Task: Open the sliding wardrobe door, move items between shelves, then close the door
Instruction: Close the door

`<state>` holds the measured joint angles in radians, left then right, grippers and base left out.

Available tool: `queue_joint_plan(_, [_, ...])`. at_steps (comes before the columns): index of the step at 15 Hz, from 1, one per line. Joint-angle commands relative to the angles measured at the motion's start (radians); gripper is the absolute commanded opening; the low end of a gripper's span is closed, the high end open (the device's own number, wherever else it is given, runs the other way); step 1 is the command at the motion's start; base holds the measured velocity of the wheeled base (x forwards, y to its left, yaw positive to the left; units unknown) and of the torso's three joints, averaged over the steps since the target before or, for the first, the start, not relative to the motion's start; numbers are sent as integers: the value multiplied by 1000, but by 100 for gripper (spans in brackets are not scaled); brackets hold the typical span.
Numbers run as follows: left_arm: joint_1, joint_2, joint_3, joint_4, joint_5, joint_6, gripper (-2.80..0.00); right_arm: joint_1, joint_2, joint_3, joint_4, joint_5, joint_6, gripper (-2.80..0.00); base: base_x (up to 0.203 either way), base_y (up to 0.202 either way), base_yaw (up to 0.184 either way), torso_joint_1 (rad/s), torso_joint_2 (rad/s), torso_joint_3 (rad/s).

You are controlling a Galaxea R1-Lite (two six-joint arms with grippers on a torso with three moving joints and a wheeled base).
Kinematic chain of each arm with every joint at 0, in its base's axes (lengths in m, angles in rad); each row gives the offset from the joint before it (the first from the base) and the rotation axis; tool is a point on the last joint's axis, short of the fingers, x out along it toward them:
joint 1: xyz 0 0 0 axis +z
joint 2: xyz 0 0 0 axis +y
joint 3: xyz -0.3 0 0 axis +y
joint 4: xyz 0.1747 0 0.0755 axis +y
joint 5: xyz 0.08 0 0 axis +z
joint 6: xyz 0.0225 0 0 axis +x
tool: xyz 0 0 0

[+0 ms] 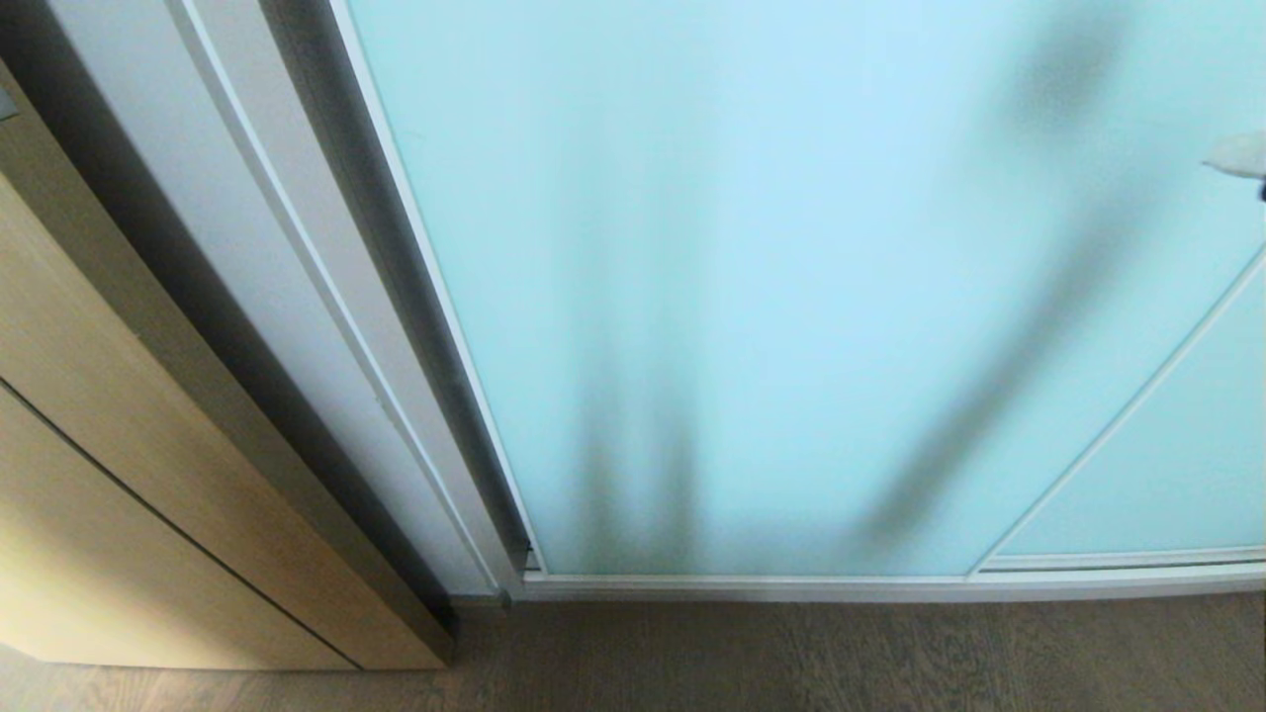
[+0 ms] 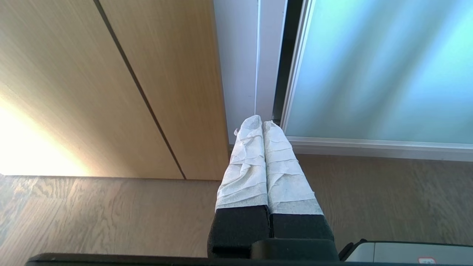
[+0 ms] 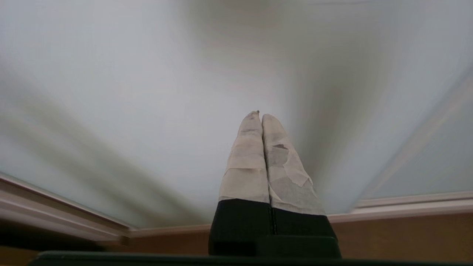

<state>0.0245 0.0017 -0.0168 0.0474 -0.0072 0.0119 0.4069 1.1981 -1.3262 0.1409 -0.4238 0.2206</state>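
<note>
Sliding wardrobe door [image 1: 752, 297] shut, frosted aqua panel filling front of robot, bottom rail at floor [image 1: 791, 653]. Shelves, items hidden behind it. Left gripper [image 2: 263, 123] low beside light wood cabinet [image 2: 111, 74], jaws pressed together, empty. Right gripper [image 3: 258, 117] before glass, jaws together, empty. Judged: either nothing begun or all finished; can't tell.

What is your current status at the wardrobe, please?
Left end effector shut, empty, low by the wood cabinet. Right end effector shut, empty, facing the sliding wardrobe door. Door closed. Nothing in the way.

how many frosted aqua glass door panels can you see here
2. One wide frosted pale aqua glass panel fills the middle of the head view; a second frosted aqua panel shows partly at the lower right, past a thin white frame strip. More may lie outside the view.
</note>
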Motion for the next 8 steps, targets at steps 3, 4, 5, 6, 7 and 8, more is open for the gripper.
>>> queue_joint_plan(3, [0,1,0,0,0,0,-280,-245,-399,189,89,283,-95,-280,0,0,0,0,0,0])
queue_joint_plan(4, [0,1,0,0,0,0,-280,-279,-502,289,99,324,-120,-280,0,0,0,0,0,0])
queue_joint_plan(5, [0,1,0,0,1,0,-280,-306,-601,394,107,353,-143,-280,0,0,0,0,0,0])
queue_joint_plan(6, [0,1,0,0,0,0,-280,-326,-688,501,113,373,-162,-280,0,0,0,0,0,0])
queue_joint_plan(7, [0,1,0,0,0,0,-280,-338,-763,580,117,384,-174,-280,0,0,0,0,0,0])
queue_joint_plan(8, [0,1,0,0,0,0,-280,-347,-835,652,121,382,-182,-280,0,0,0,0,0,0])
